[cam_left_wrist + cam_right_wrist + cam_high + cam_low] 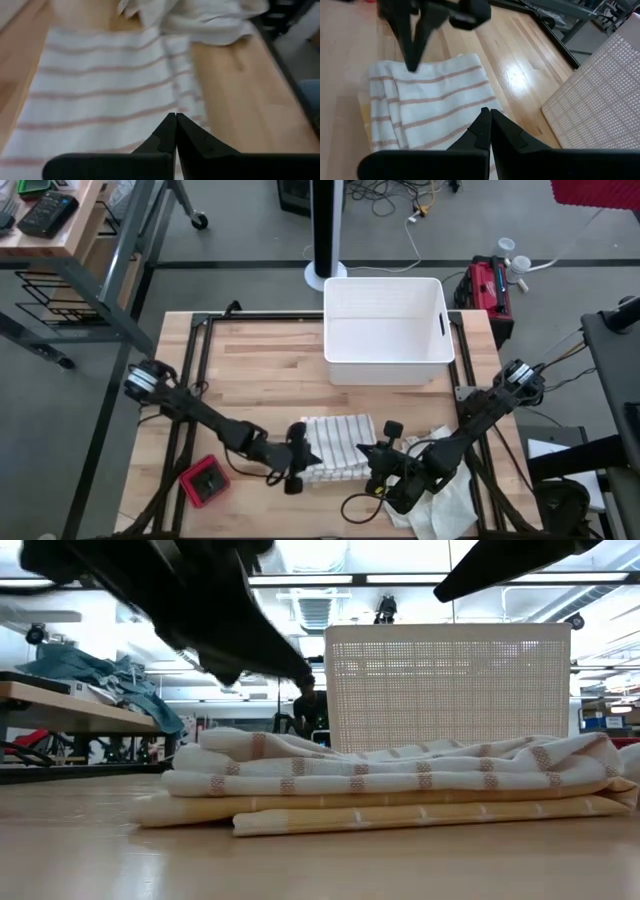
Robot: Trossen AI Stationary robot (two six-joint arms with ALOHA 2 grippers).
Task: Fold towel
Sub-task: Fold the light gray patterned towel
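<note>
Striped towel [338, 446] folded on table [260, 380], just in front of white bin [386, 330]. Left gripper [312, 455] fingers together at towel's left edge; right gripper [362, 450] fingers together at its right edge.

Light: bright, from long ceiling lamps [420, 578] in the room behind
Glare: a white shine on the wooden table [517, 75] in the right wrist view
Shadows: soft and faint under the striped towel [400, 790]
Blur: left wrist view is smeared; the arm up close in the low view is fuzzy
</note>
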